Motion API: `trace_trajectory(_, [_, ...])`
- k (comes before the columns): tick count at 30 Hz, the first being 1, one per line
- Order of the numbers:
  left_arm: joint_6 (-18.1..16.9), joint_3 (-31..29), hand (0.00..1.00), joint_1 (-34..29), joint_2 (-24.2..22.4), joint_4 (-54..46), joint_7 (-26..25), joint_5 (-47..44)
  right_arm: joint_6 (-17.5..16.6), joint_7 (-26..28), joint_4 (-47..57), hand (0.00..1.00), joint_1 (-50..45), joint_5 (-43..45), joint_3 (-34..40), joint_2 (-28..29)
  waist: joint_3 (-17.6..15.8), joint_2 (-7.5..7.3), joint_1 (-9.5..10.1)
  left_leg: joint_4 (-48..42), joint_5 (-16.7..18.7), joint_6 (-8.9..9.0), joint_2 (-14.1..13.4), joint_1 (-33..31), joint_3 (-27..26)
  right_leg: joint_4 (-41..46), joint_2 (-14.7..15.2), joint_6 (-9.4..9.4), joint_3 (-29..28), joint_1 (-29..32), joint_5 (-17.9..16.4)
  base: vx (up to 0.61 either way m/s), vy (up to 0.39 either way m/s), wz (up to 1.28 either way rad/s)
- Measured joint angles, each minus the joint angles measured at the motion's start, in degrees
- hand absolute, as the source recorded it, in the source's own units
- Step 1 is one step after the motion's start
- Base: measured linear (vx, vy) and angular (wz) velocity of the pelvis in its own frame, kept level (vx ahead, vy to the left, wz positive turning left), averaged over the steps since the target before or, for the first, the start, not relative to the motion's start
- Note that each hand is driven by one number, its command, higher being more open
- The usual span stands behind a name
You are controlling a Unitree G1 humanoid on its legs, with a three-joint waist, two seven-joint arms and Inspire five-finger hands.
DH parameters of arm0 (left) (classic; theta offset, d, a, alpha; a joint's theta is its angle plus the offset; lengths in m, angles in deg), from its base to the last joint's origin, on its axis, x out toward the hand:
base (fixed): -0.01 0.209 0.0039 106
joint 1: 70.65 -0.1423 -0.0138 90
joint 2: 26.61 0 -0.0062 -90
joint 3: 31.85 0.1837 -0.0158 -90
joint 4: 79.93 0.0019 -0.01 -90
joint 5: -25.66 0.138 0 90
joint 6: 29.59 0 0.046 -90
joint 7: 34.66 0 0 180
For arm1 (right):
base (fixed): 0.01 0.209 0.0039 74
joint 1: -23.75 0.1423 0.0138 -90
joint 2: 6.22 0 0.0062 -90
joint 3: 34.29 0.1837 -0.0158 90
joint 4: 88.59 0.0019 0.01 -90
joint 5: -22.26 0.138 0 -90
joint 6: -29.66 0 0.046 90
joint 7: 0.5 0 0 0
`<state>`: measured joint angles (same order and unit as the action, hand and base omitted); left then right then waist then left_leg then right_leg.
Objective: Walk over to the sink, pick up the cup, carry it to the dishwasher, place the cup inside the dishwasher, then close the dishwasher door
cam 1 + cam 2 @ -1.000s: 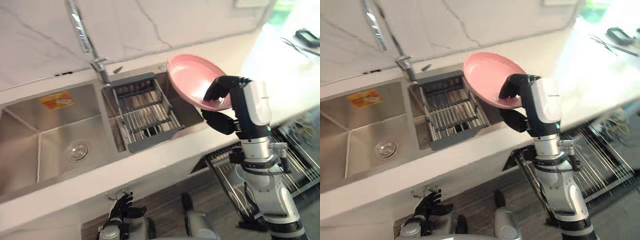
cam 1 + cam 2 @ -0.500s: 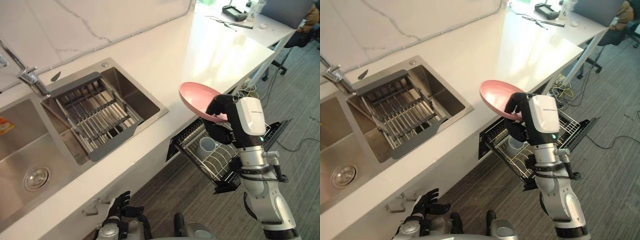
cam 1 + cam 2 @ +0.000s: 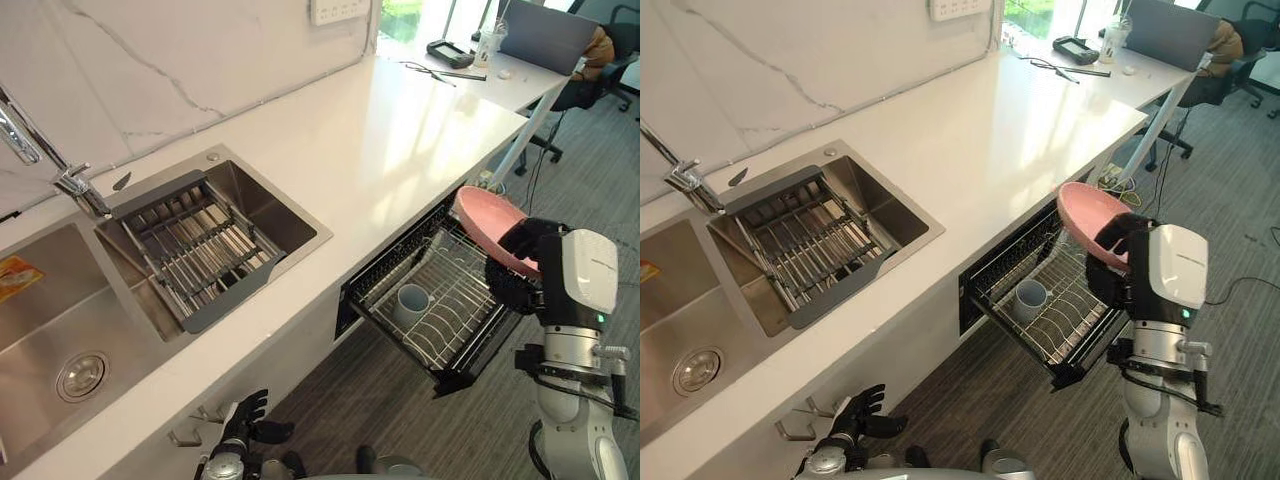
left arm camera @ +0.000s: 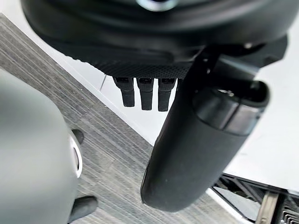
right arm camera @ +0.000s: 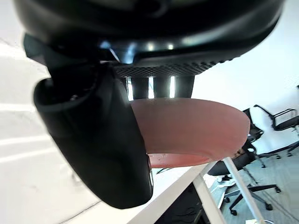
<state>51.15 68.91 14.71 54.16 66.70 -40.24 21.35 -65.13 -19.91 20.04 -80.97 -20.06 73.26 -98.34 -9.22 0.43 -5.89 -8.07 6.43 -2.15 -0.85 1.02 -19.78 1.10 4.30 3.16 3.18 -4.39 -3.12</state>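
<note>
Hovering over dishwasher rack (image 3: 455, 300), right robot hand (image 3: 522, 243) pinching pink plate (image 3: 480, 215) by rim; tilted plate could slip, strike cup (image 3: 411, 300) in rack; left robot hand (image 3: 245, 418) slack.

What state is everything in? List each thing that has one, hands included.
dishwasher rack: pulled out.
cup: upright in that rack, mouth up.
pink plate: tilted, held up, not yet racked.
right hand: shut on the pink plate.
left hand: open, holding nothing.
drain basket: seated in the sink.
</note>
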Motion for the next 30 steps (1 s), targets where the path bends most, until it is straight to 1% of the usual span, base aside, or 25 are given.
trace_trajectory(4, [0.00,0.83,0.90,-0.26,-0.09,-0.12,0.67,0.01,1.93,-0.15,-3.41,0.30,0.02,0.00,1.88,-0.02,0.13,1.26,-0.01,1.41,-0.85,-0.19,0.64,-0.70,0.16,0.06,0.33,0.06,0.38,1.32,0.02,0.00,0.018,0.03])
trace_trajectory(6, [-0.02,0.83,0.90,-0.25,-0.22,-0.25,0.67,0.01,2.28,-0.16,-4.26,0.30,0.12,0.00,2.72,-0.21,-0.26,2.00,-0.25,2.13,-1.51,-0.42,1.03,-1.64,0.61,0.15,0.55,0.17,0.80,2.38,0.09,0.01,0.012,0.13])
trace_trajectory(8, [-0.04,0.85,0.90,-0.25,-0.55,-0.56,0.65,-0.03,2.59,-0.34,-5.98,0.30,1.35,0.03,3.11,-0.94,-1.31,3.16,-0.90,2.19,-1.87,-0.72,1.42,-3.17,1.81,0.44,0.82,0.24,1.51,3.77,0.11,0.01,0.016,0.16])
trace_trajectory(9, [-0.04,0.84,0.90,-0.25,-0.64,-0.79,0.65,-0.04,2.60,-0.43,-6.65,0.30,2.01,0.03,3.11,-1.24,-1.72,3.49,-0.96,2.15,-1.92,-0.78,1.46,-3.52,1.85,0.67,0.86,0.25,1.53,4.20,0.10,0.00,0.024,0.04])
trace_trajectory(11, [-0.08,0.86,0.90,-0.22,-1.11,-2.07,0.58,-0.17,2.93,-0.63,-9.52,0.30,5.54,0.57,3.11,-2.90,-3.55,4.74,-0.97,1.82,-2.31,-1.29,1.59,-5.16,1.93,1.71,1.04,0.30,1.37,6.24,0.08,-0.01,0.015,-0.02])
trace_trajectory(13, [-0.65,0.92,0.90,-0.07,-1.34,-2.74,0.56,-0.19,3.29,-0.65,-11.90,0.30,8.30,1.18,3.10,-4.10,-4.96,5.63,-0.95,1.71,-2.48,-1.37,1.63,-6.13,2.03,2.33,1.12,0.34,1.35,7.41,0.05,-0.02,0.012,0.01])
trace_trajectory(17, [-1.35,0.93,0.90,0.67,-1.60,-4.21,0.49,-0.30,3.60,-0.78,-16.61,0.30,13.86,4.70,3.09,-6.72,-8.41,6.83,-0.78,0.57,-2.73,-1.44,1.58,-8.58,2.74,4.93,1.26,0.46,1.44,10.30,-0.48,-0.05,0.009,0.03])
trace_trajectory(21, [-1.43,0.89,0.90,2.08,-1.63,-4.54,0.39,-0.64,3.59,-1.45,-21.47,0.30,17.56,6.13,3.07,-8.90,-10.76,6.94,-0.45,0.46,-3.61,-1.62,1.83,-10.41,3.37,7.77,1.63,0.36,1.82,13.15,-1.38,-0.06,0.000,0.09])
trace_trajectory(24, [-1.75,0.85,0.90,2.37,-1.66,-4.89,-0.42,-1.44,3.79,-2.04,-26.73,0.30,20.54,8.82,3.05,-9.90,-11.87,7.09,-0.03,0.56,-4.19,-1.64,2.02,-11.61,4.17,9.24,1.82,0.21,2.28,14.82,-1.76,-0.05,-0.005,0.11])
trace_trajectory(30, [-2.38,0.82,0.90,3.54,-1.59,-5.00,-0.67,-1.69,3.69,-2.61,-32.95,0.30,26.79,13.99,1.72,-12.22,-13.98,7.29,0.56,2.18,-6.14,-1.62,2.48,-12.88,4.96,11.68,2.12,-0.06,2.37,17.65,-2.15,-0.04,-0.001,0.06])
